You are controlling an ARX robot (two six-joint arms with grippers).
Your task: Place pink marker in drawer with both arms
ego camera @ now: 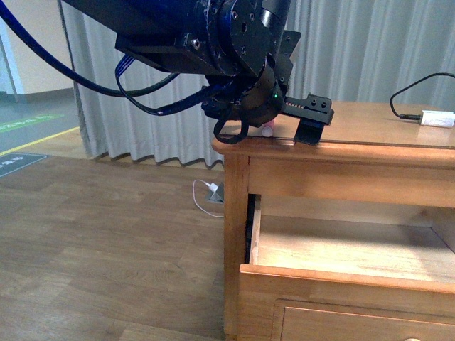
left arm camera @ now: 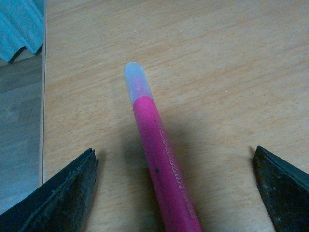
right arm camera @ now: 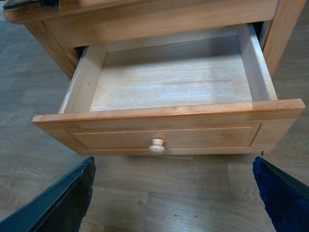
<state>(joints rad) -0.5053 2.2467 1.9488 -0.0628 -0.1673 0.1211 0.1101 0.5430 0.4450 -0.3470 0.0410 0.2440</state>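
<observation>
The pink marker lies flat on the wooden counter, near its left edge, and its pale cap end points away from the wrist camera. The left pincer is wide open and holds nothing. Its two dark fingertips stand on either side of the marker, well apart from it, and neither touches it. In the front view the left arm reaches over the left corner of the counter. A small pink and white spot just under it is probably the marker, but most of it is hidden there. The drawer below the counter top is pulled out, so its pale wooden bottom is visible, and the round knob sits in the middle of its panel front. The right pincer is also wide open and grips nothing. It hangs in front of the drawer, above the wooden floor, and does not touch the knob. At the far right of the counter there is a white adapter with a black cable. A grey curtain hangs behind.
</observation>
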